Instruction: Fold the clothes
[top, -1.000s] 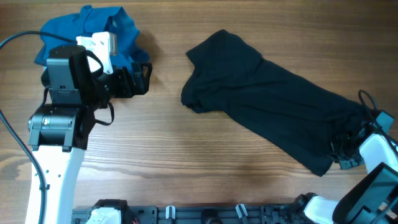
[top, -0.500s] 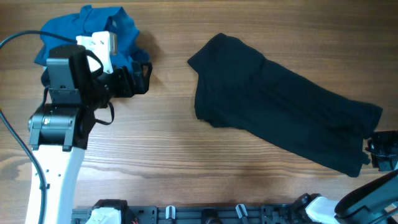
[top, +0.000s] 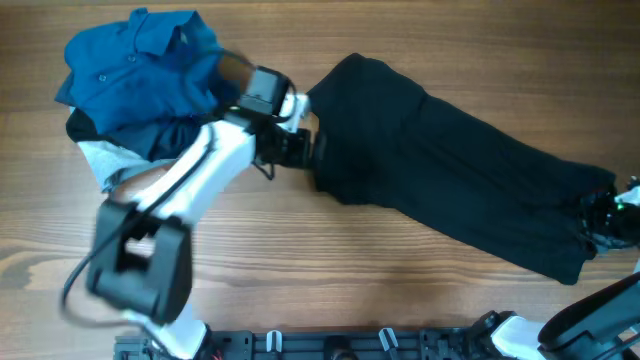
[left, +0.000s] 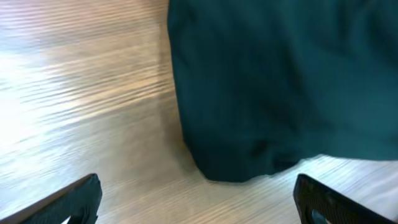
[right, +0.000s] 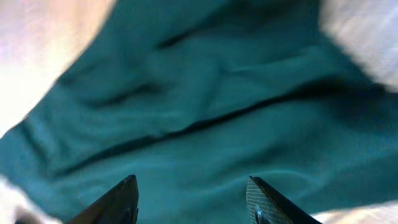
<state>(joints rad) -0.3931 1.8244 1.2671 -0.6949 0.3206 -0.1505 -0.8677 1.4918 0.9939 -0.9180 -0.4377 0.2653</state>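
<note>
Overhead: your left gripper (top: 303, 146) gapes wide, empty, at nine o'clock of the limp, light black shirt (top: 450, 190). Pinch that edge. Your right gripper (top: 612, 213) is half-parted, holding nothing.

Black shirt (top: 450, 190) spread crumpled on tabletop (top: 300, 270), slanting from upper centre down to right edge. Left arm stretched across, left pincer (top: 306, 147) at shirt's left edge; image blurred. Right pincer (top: 610, 213) at shirt's lower right end. Blue polo (top: 140, 70) bunched upper left, over pale grey garment (top: 100, 158).
</note>
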